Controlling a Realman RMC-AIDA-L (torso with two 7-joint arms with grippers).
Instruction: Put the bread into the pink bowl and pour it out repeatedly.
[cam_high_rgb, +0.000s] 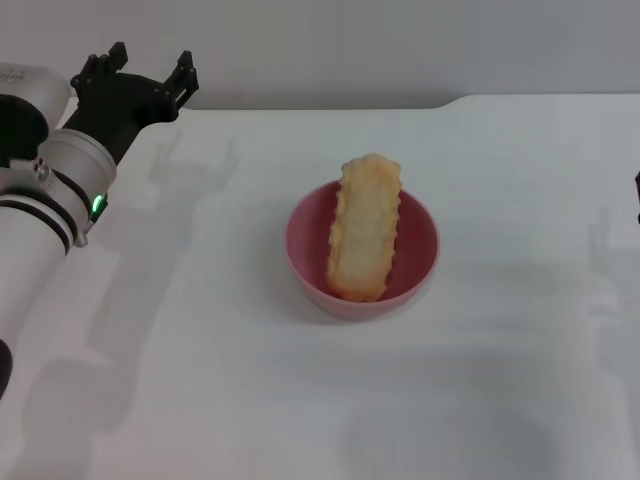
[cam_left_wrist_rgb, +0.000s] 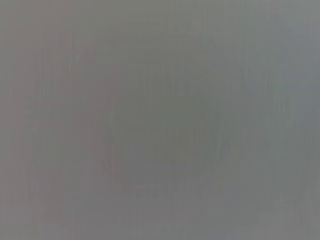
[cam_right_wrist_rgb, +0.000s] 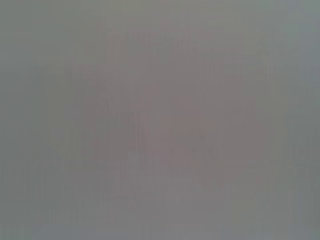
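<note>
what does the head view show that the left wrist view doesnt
Only the head view shows the scene: the bread lying in the pink bowl, its far end sticking over the rim, on the white table. The left gripper hangs open near the table's far left corner, holding nothing. Just a dark sliver of the right arm shows at the right edge.

Only the left wrist view shows: nothing distinct, just a blank grey field.

Both share: no recognisable thing in common.
</note>
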